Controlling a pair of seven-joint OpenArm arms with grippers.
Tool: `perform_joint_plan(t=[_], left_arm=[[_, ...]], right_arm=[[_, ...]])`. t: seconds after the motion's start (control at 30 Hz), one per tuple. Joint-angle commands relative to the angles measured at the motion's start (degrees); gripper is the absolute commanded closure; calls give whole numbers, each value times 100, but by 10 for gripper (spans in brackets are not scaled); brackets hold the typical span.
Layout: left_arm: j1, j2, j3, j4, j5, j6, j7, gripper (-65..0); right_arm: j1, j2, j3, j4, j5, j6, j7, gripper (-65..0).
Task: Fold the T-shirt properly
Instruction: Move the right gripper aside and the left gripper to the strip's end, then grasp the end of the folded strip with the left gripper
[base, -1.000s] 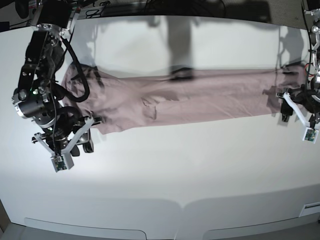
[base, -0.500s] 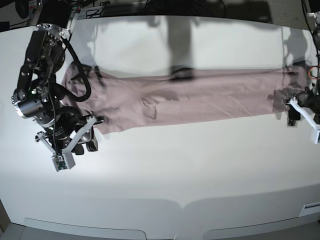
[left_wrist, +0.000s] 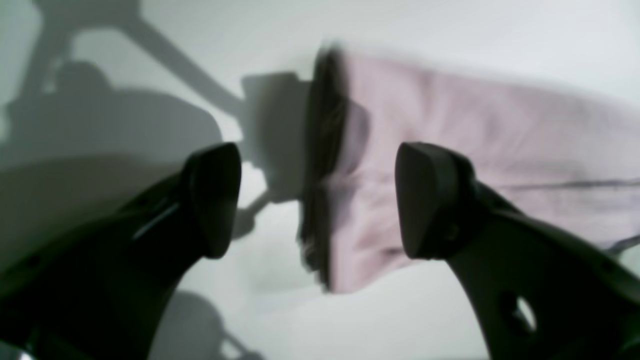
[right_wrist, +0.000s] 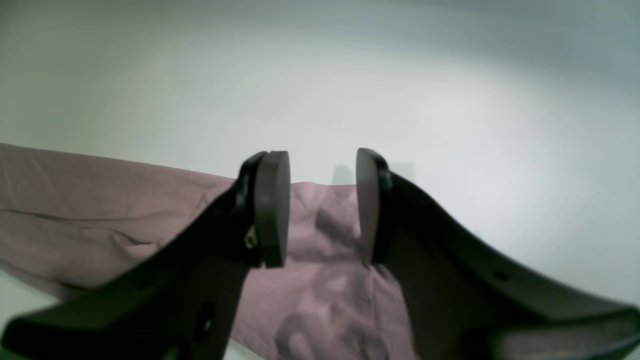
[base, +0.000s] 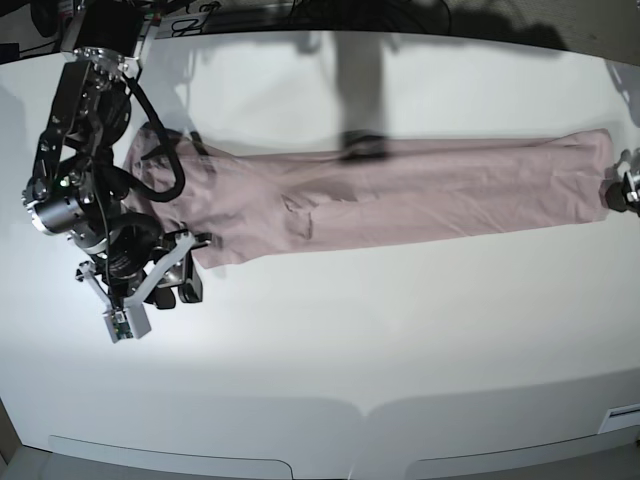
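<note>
The T-shirt (base: 400, 195) lies in a long band across the counter (base: 330, 340); light, limp cloth, best pinched at end corners. Left gripper (left_wrist: 317, 200) gapes empty; right gripper (right_wrist: 322, 207) stands half-open, empty.

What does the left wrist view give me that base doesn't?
Only left wrist: the left pincer wide open and empty, straddling the T-shirt's end edge on the table; blurred.
Only base: the whole T-shirt as a long band across the table, and the right pincer at its other end.
Both: the shirt's pink end lying flat.
</note>
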Motion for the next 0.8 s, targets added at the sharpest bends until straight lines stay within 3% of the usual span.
perform_joint_plan(t=[0.0, 0.1, 0.23, 0.33, 0.5, 0.77], left_arm=[[-85, -162, -37, -136, -94, -98, -129, -457], [-85, -160, -37, -732, -105, -271, -374, -457], [-83, -109, -37, -966, -111, -420, -308, -457], [-85, 9, -37, -966, -505, -461, 76, -457], [-83, 273, -37, -966, -1207, -852, 780, -457], [-83, 323, -37, -964, -1202, -863, 621, -457]], right_arm=[[109, 44, 13, 111, 63, 20, 111, -225], [109, 44, 13, 111, 63, 20, 114, -225], [111, 46, 13, 111, 63, 20, 98, -225], [109, 46, 13, 111, 63, 20, 79, -225], [109, 46, 13, 111, 61, 20, 70, -225], [109, 46, 13, 111, 63, 46, 11, -225]])
